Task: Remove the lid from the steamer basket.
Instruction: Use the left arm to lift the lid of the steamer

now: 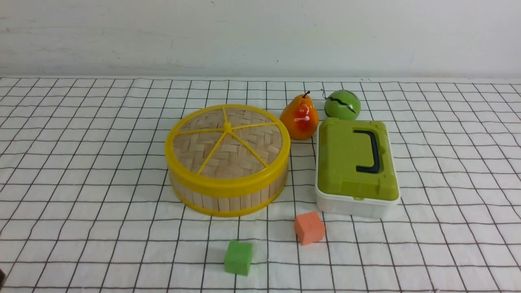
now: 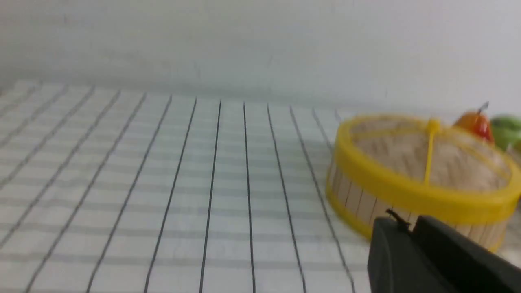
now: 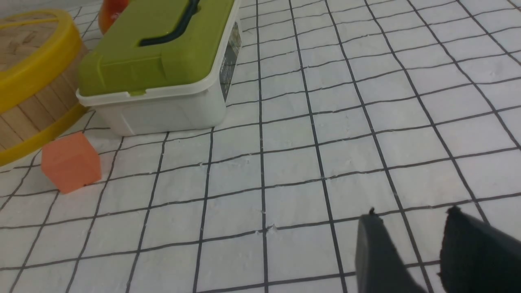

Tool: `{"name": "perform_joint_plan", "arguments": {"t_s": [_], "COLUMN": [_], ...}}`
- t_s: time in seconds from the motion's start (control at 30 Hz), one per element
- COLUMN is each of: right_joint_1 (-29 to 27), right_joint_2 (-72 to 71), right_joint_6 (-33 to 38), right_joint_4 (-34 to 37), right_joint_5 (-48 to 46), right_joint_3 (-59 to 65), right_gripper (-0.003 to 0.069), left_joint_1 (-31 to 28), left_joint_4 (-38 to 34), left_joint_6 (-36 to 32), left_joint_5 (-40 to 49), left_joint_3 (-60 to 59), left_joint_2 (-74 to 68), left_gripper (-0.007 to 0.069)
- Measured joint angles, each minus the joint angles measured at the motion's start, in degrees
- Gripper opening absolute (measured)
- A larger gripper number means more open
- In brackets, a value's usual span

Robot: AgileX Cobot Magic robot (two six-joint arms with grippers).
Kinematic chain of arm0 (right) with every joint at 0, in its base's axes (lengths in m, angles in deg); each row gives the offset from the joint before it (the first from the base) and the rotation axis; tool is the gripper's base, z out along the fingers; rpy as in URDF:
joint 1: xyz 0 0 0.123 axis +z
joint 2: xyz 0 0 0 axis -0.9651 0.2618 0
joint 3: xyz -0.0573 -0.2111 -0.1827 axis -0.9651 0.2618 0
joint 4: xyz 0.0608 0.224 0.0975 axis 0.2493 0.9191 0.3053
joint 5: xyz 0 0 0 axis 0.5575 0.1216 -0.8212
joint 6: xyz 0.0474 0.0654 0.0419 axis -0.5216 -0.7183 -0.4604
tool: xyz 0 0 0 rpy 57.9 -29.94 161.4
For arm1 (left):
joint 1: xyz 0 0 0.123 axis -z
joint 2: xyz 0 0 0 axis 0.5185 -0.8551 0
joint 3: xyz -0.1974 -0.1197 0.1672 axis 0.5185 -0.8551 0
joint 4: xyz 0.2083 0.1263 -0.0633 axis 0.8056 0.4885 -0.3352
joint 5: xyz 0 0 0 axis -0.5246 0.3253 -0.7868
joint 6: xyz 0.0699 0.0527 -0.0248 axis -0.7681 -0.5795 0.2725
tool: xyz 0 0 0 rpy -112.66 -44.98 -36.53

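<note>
**Mia:** Where is the lid (image 1: 227,138)?

**Ben:** It sits flat on top of the basket (image 1: 228,195), in the middle of the cloth (image 1: 81,183).

**Mia:** What is around it?

**Ben:** A pear (image 1: 300,118) stands just behind the basket's right side. A green ball (image 1: 342,104) is next to the pear, further right. A box (image 1: 354,162) with a green top lies to the right of the basket, with a thin strip of cloth between them. An orange block (image 1: 309,228) is near the front, between basket and box. A green block (image 1: 238,257) lies closer to us, apart from the basket.

**Mia:** What about the claws?

**Ben:** The left claw (image 2: 409,224) is raised above the cloth, left of the basket and not touching it. Its two fingers are very close together with nothing in them. The view is blurry, so I cannot tell if they touch. The right claw (image 3: 411,213) is spread apart over bare cloth. It holds nothing and is well away from the box.

**Mia:** What can't you see?

**Ben:** The lid hides the inside of the basket, and the box is closed too. From the front I see no arms, just a dark bit (image 1: 1,278) in the bottom left corner. It is too small to tell what it is. The right wrist view cuts off most of the basket.
</note>
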Motion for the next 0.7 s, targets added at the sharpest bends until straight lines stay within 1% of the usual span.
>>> {"name": "perform_joint_plan", "arguments": {"t_s": [0.03,0.07,0.1,0.17,0.23,0.27,0.3,0.33,0.37,0.4,0.47,0.5,0.53,0.57,0.6,0.7], "right_joint_1": [0.0,0.0,0.0,0.0,0.0,0.0,0.0,0.0,0.0,0.0,0.0,0.0,0.0,0.0,0.0,0.0], "right_joint_2": [0.0,0.0,0.0,0.0,0.0,0.0,0.0,0.0,0.0,0.0,0.0,0.0,0.0,0.0,0.0,0.0], "right_joint_6": [0.0,0.0,0.0,0.0,0.0,0.0,0.0,0.0,0.0,0.0,0.0,0.0,0.0,0.0,0.0,0.0], "right_joint_4": [0.0,0.0,0.0,0.0,0.0,0.0,0.0,0.0,0.0,0.0,0.0,0.0,0.0,0.0,0.0,0.0], "right_joint_5": [0.0,0.0,0.0,0.0,0.0,0.0,0.0,0.0,0.0,0.0,0.0,0.0,0.0,0.0,0.0,0.0], "right_joint_3": [0.0,0.0,0.0,0.0,0.0,0.0,0.0,0.0,0.0,0.0,0.0,0.0,0.0,0.0,0.0,0.0], "right_gripper": [0.024,0.024,0.024,0.024,0.024,0.024,0.024,0.024,0.024,0.024,0.024,0.024,0.024,0.024,0.024,0.024], "left_joint_1": [0.0,0.0,0.0,0.0,0.0,0.0,0.0,0.0,0.0,0.0,0.0,0.0,0.0,0.0,0.0,0.0], "left_joint_4": [0.0,-0.1,-0.1,-0.3,-0.9,-2.7,-4.2,-4.6,-6.9,-8.0,-7.1,-5.8,-3.3,-1.2,0.8,4.5], "left_joint_6": [0.0,0.1,0.1,1.9,3.8,8.6,13.6,14.7,22.1,27.5,30.3,30.6,30.5,30.1,29.8,29.1], "left_joint_5": [-1.2,-6.1,-7.3,-15.0,-18.5,-23.2,-25.2,-25.9,-25.6,-22.8,-15.3,-12.1,-4.4,0.1,6.8,19.0], "left_joint_3": [0.0,0.0,0.0,0.0,0.0,0.0,0.1,0.1,1.5,4.6,9.9,13.0,17.8,21.0,25.7,33.9], "left_joint_2": [0.0,0.0,0.0,0.0,0.0,0.0,0.0,0.0,0.0,0.0,-1.0,-2.2,-4.7,-7.5,-10.6,-19.2], "left_gripper": [0.0066,0.0066,0.0067,0.0071,0.0071,0.0072,0.0072,0.0072,0.0071,0.0064,0.0034,0.002,-0.0013,-0.0013,-0.0013,-0.0013]}}
